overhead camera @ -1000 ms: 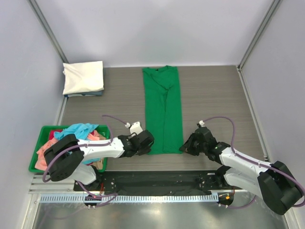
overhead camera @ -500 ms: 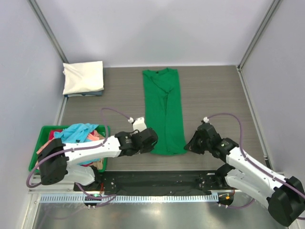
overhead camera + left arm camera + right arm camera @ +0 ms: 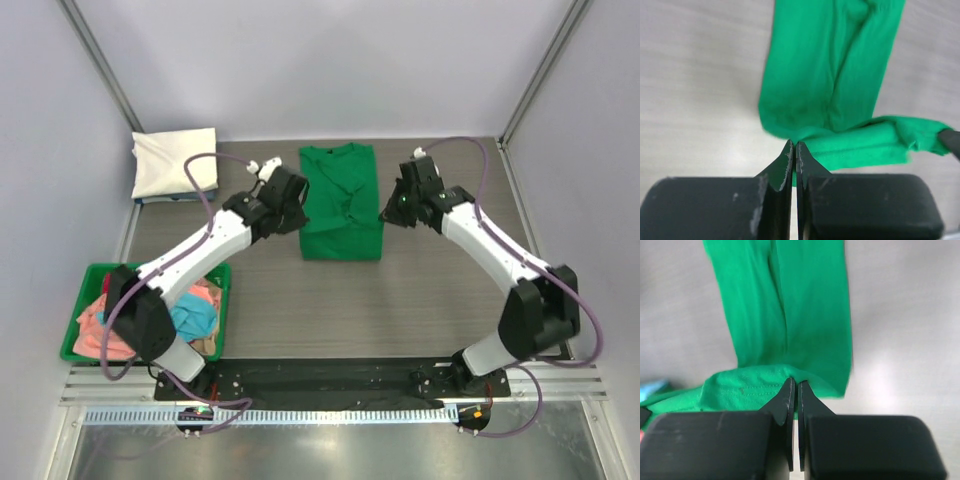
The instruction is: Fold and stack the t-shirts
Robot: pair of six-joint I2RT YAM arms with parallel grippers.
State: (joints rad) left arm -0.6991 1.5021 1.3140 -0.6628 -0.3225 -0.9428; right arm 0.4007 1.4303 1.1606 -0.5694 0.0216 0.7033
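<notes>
The bright green t-shirt point(image 3: 341, 205) lies at the back middle of the table, its lower half doubled over toward the collar. My left gripper point(image 3: 297, 214) is shut on the hem's left corner point(image 3: 805, 145). My right gripper point(image 3: 389, 212) is shut on the hem's right corner point(image 3: 775, 382). Both hold the hem a little above the shirt's upper half. A folded cream-white t-shirt point(image 3: 176, 162) lies at the back left on a light blue one. Light blue point(image 3: 195, 318), salmon-pink point(image 3: 95, 320) and red shirts lie crumpled in the green bin point(image 3: 72, 340).
The green plastic bin stands at the table's left front edge beside my left arm. Grey walls and metal posts close in the back and sides. A black rail point(image 3: 330, 380) runs along the front edge by the arm bases.
Both grippers have carried the green shirt's hem from the near end toward the back, folding the long strip in half. The arms now reach far over the table.
</notes>
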